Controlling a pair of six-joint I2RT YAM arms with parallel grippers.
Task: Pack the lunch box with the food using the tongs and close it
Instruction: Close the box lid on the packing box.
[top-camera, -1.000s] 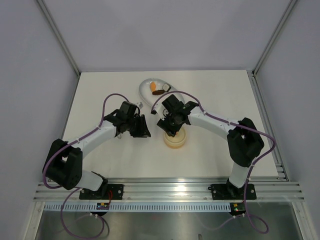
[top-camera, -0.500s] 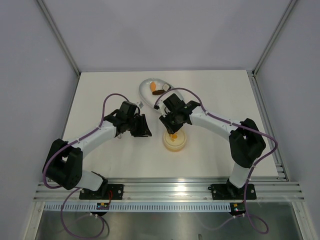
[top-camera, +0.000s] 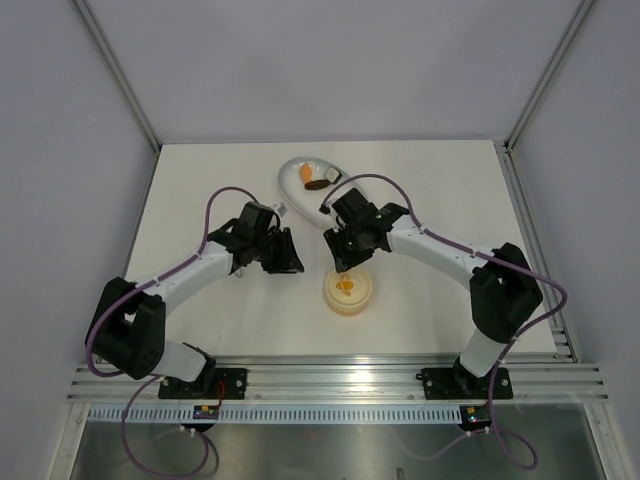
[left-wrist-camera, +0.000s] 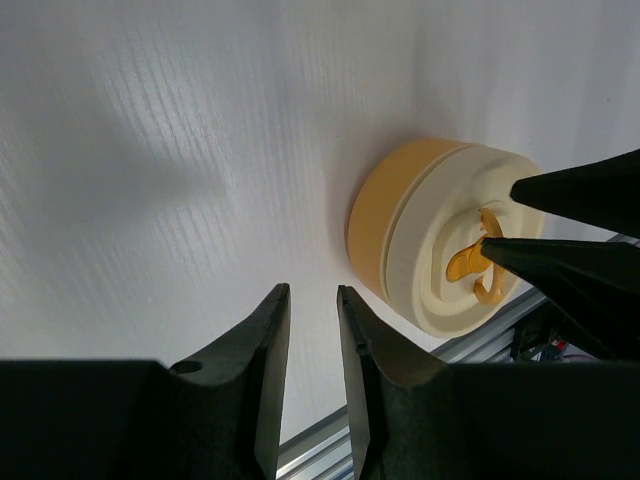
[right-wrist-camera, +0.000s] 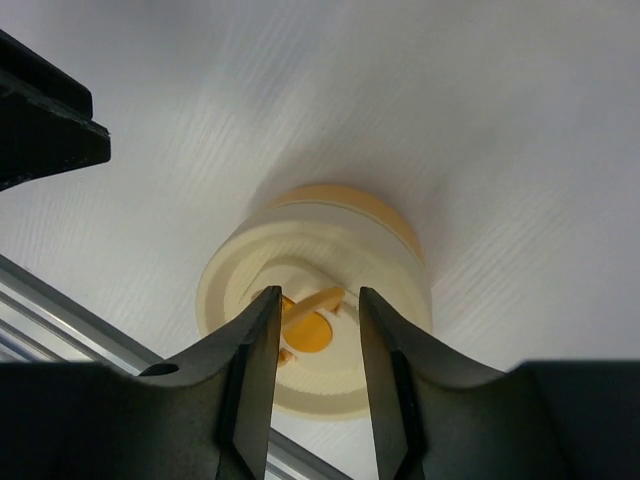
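You are looking at the lunch box (top-camera: 349, 291) standing upright mid-table: a small round pale-yellow tub with its flat lid (left-wrist-camera: 455, 265) sitting on top, orange mark (right-wrist-camera: 305, 332) facing up. Behind it, an orange piece (top-camera: 303, 175) and a dark brown piece (top-camera: 318, 185) of food are lying in the white oval dish (top-camera: 289, 168).

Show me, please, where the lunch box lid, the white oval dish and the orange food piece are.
lunch box lid (top-camera: 346, 287): top external view, on its orange centre mark.
white oval dish (top-camera: 289, 169): top external view, bare left part.
orange food piece (top-camera: 304, 176): top external view, its middle.
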